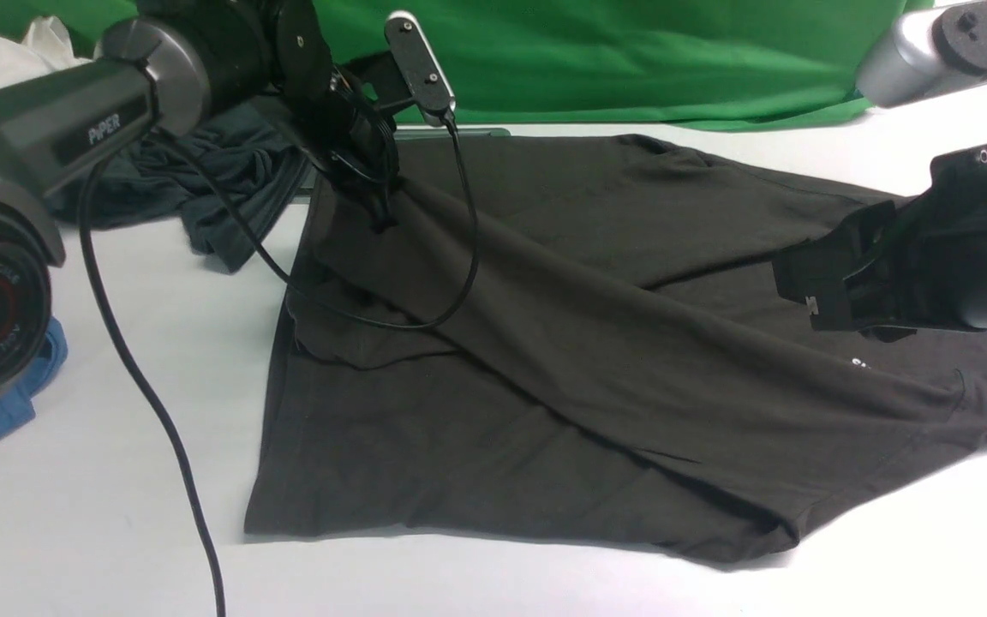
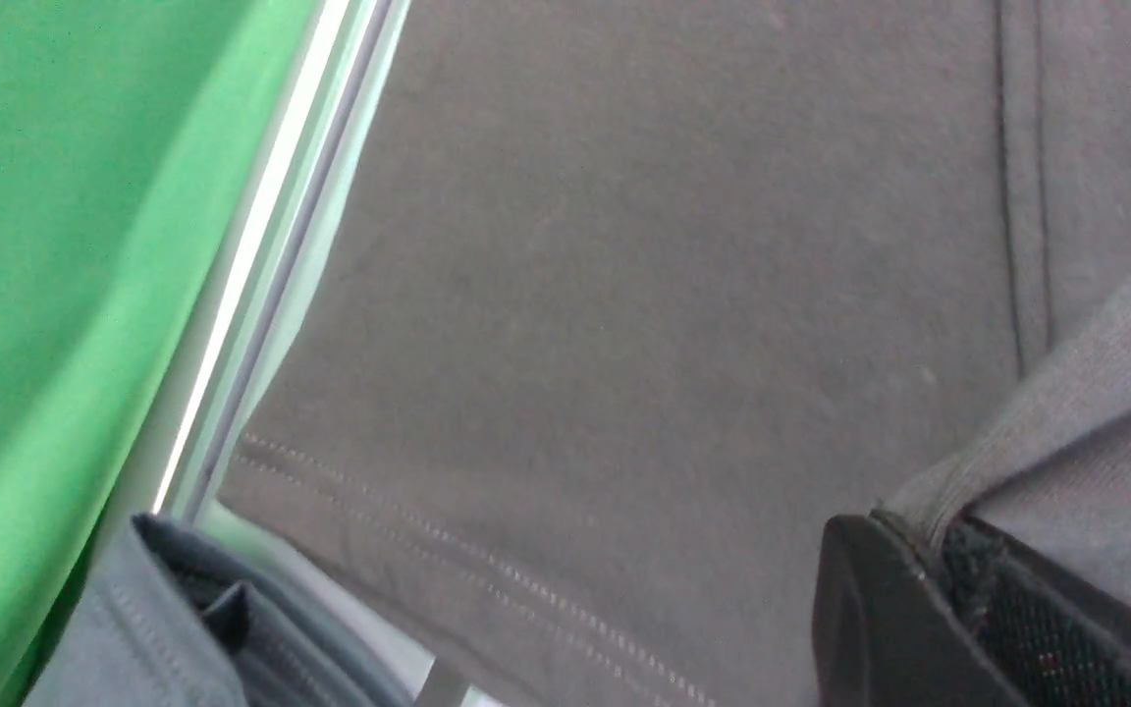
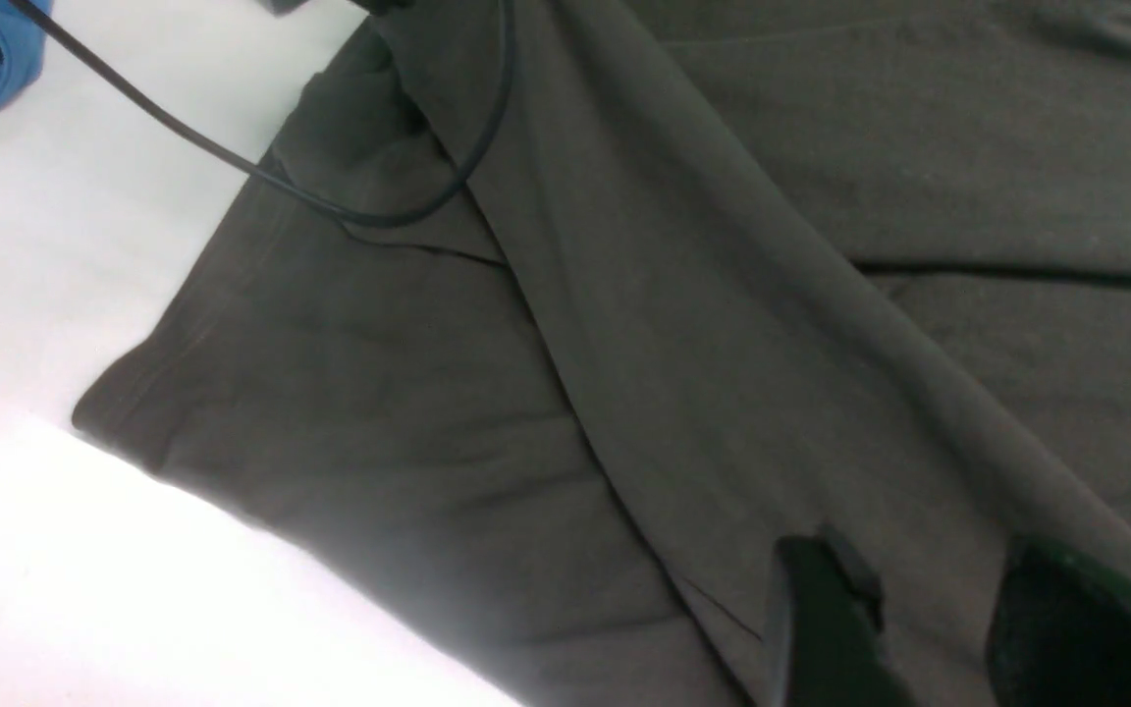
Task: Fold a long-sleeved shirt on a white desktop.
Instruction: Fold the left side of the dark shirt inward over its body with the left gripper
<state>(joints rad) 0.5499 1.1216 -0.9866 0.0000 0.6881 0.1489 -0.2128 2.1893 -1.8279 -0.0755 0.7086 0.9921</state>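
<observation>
The long-sleeved shirt (image 1: 545, 386) lies spread on the white desktop (image 1: 116, 480), with a bit of white chest lettering (image 1: 860, 364) showing at the right. My left gripper (image 1: 378, 206) is shut on a sleeve end, holding it lifted above the shirt's far left corner, so a taut diagonal fold runs down to the right. In the left wrist view the fabric (image 2: 673, 295) is pinched at the gripper (image 2: 939, 550). My right gripper (image 1: 810, 291) hovers open over the shirt's right side. Its fingers (image 3: 821, 619) stand apart above the cloth (image 3: 723, 295).
A bluish dark-grey garment (image 1: 202, 171) is bunched at the back left, next to the silver-rimmed cable tray (image 2: 261, 245). A bright blue garment (image 1: 5, 403) lies at the left edge. The green backdrop (image 1: 631, 51) hangs behind. The left arm's black cable (image 1: 159, 411) trails over the table.
</observation>
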